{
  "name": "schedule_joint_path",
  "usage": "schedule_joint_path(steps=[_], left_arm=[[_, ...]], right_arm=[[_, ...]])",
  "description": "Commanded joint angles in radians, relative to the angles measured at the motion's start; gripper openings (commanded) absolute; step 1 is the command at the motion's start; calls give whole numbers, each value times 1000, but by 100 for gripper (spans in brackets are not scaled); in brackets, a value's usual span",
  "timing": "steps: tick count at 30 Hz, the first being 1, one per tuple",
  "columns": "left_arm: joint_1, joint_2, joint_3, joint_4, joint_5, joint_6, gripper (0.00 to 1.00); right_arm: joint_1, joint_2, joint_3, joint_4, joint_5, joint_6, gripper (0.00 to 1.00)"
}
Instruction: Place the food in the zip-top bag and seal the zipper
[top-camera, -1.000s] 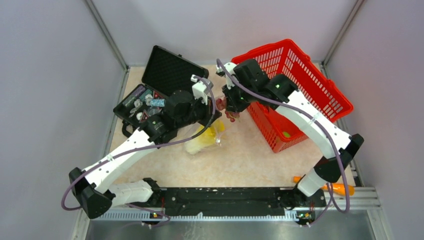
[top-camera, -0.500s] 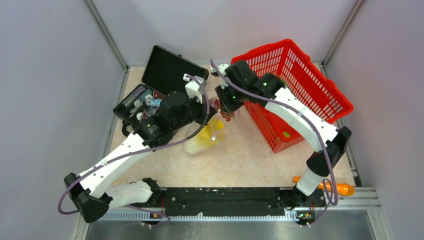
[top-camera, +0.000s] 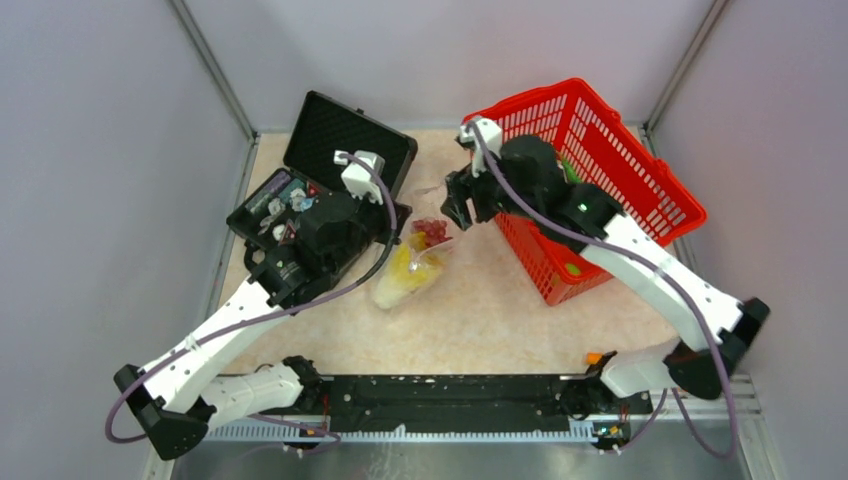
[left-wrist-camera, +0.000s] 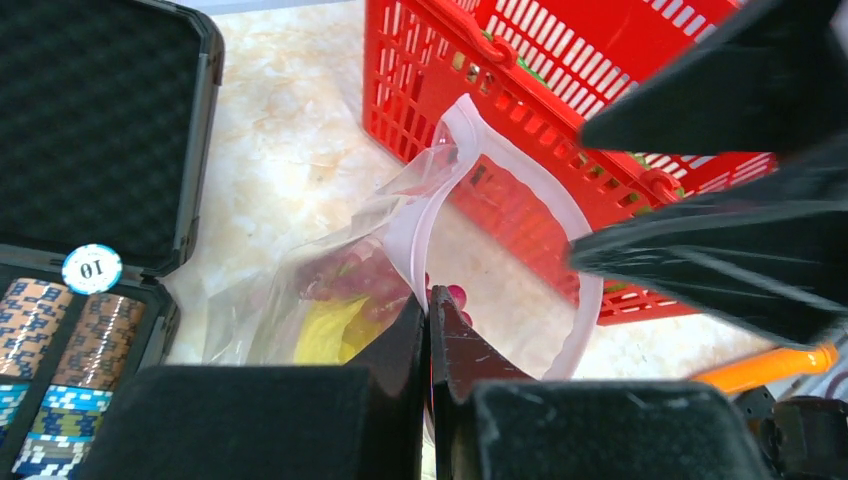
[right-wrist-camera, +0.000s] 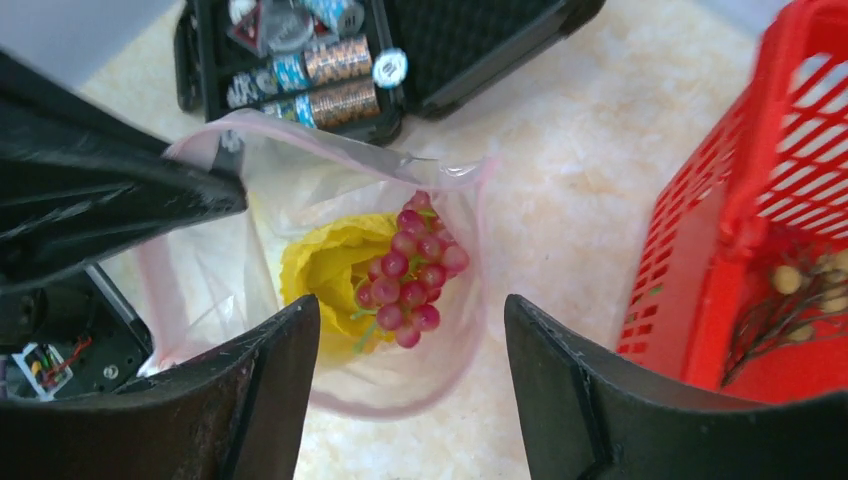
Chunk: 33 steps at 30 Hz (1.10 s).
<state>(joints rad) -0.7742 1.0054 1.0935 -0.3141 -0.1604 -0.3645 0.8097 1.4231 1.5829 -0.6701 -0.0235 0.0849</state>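
The zip-top bag (top-camera: 408, 275) lies between the arms with its mouth held open. My left gripper (left-wrist-camera: 428, 300) is shut on its pale pink zipper (left-wrist-camera: 405, 235). Red-purple grapes (right-wrist-camera: 410, 270) rest inside on the yellow leafy bunch (right-wrist-camera: 320, 265); from above, the grapes (top-camera: 432, 231) show near the mouth. Above that mouth my right gripper (right-wrist-camera: 410, 305) hangs open and holds nothing. In the top view the right gripper (top-camera: 460, 210) sits just right of the bag. Brown bits (right-wrist-camera: 810, 290) lie in the red basket (right-wrist-camera: 760, 200).
The red basket (top-camera: 640, 180) stands tilted at the back right with a green piece (top-camera: 572, 268) inside. An open black case (top-camera: 345, 140) of chips (left-wrist-camera: 91, 268) is at the back left. An orange toy (left-wrist-camera: 760, 365) lies near the right arm's base.
My right gripper opened and let the red-purple grapes drop into the bag, then stayed near its mouth. The left gripper stayed shut on the zipper and shifted slightly left.
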Motion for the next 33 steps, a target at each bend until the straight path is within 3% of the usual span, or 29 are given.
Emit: schedule_joint_path(steps=[1, 7, 12, 15, 20, 25, 33], left_arm=[[0, -47, -14, 110, -91, -16, 0], [1, -49, -8, 101, -109, -12, 0], [1, -56, -27, 105, -101, -25, 0], [1, -55, -27, 104, -89, -22, 0], [2, -51, -23, 99, -60, -17, 0], [3, -53, -26, 98, -46, -14, 0], [3, -34, -12, 90, -25, -11, 0]], right_arm=[[4, -232, -145, 310, 80, -39, 68], [-47, -442, -387, 562, 342, -10, 73], [-238, -363, -293, 340, 400, 120, 73], [-381, -286, -235, 229, 314, 147, 72], [-578, -163, -199, 189, 192, 145, 64], [-667, -18, -174, 133, 62, 125, 59], [-674, 162, -178, 198, -207, 133, 79]])
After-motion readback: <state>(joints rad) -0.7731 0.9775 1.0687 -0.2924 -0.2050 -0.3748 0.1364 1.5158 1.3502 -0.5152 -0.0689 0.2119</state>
